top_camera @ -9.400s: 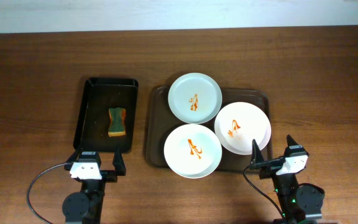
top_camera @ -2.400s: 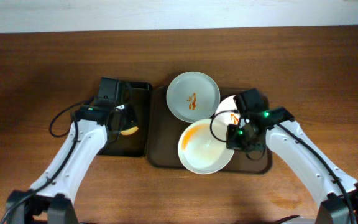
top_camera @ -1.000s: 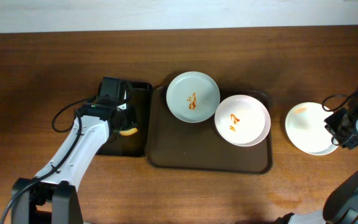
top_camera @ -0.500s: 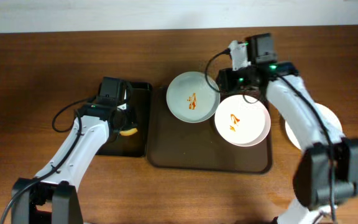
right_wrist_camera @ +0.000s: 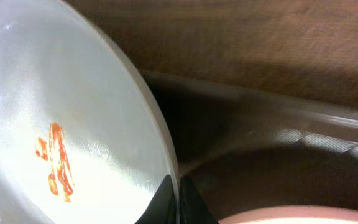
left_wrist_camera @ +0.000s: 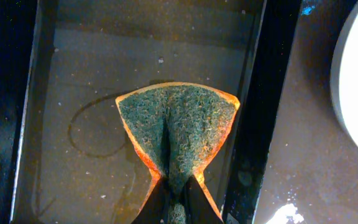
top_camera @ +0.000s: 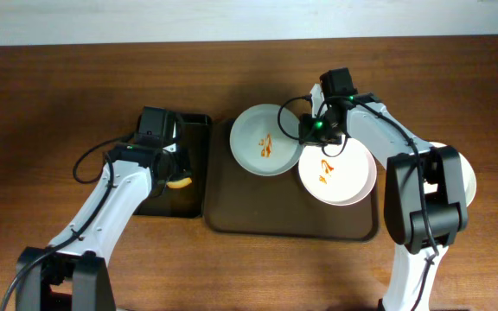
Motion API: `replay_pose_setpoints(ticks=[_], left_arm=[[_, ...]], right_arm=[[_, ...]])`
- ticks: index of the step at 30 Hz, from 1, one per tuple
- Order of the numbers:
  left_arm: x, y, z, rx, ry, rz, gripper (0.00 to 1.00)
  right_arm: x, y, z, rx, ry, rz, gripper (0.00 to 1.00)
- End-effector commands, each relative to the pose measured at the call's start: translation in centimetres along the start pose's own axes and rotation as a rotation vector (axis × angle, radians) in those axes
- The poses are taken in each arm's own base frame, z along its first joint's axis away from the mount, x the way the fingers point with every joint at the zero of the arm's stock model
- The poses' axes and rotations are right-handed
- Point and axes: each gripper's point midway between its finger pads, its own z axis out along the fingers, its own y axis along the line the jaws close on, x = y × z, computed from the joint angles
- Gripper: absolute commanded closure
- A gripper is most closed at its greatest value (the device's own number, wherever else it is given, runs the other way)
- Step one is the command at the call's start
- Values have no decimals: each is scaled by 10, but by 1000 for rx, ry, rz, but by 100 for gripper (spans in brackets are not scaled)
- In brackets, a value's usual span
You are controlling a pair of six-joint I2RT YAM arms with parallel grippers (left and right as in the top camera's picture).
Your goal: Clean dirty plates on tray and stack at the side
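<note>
Right gripper (right_wrist_camera: 174, 198): clamped on the thin rim of a smooth white plate (right_wrist_camera: 55, 124); an orange smear lies left of its fingers.
Left gripper (left_wrist_camera: 169, 204): pinching a sponge (left_wrist_camera: 178, 127) that is folded into a fan, with a coarse green face and an orange edge. The black tray (left_wrist_camera: 73, 93) lies beneath it.
Brown tray (top_camera: 258, 207): glossy with rounded corners, under the right gripper.
Second plate (top_camera: 340, 173): smeared, just beside the right gripper on the robot's side.
Third plate (top_camera: 469, 180): off the tray, mostly hidden behind the right arm.

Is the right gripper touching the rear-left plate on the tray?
Touching. The right wrist view shows the right gripper closed on the rim of the plate, one fingertip on each side.
</note>
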Motion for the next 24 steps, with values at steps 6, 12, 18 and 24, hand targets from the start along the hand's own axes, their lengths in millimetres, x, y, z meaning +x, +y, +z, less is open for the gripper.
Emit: replay_pose_setpoints(ticks=[6,12,18,24], left_arm=[[-5,-7,1,42,-15,8,100],[3,-47,-6,280,31,64,100],[51,-112,-13,406,170,87,100],[98,-182,3,735,297,91,100]], right_arm=[[72,35,-51,-17,240,35,96],[129,41,-27,136,367,-23,96],[124,37,-8,131,308,-21,96],[124,37,-8,131,309,-21,96]])
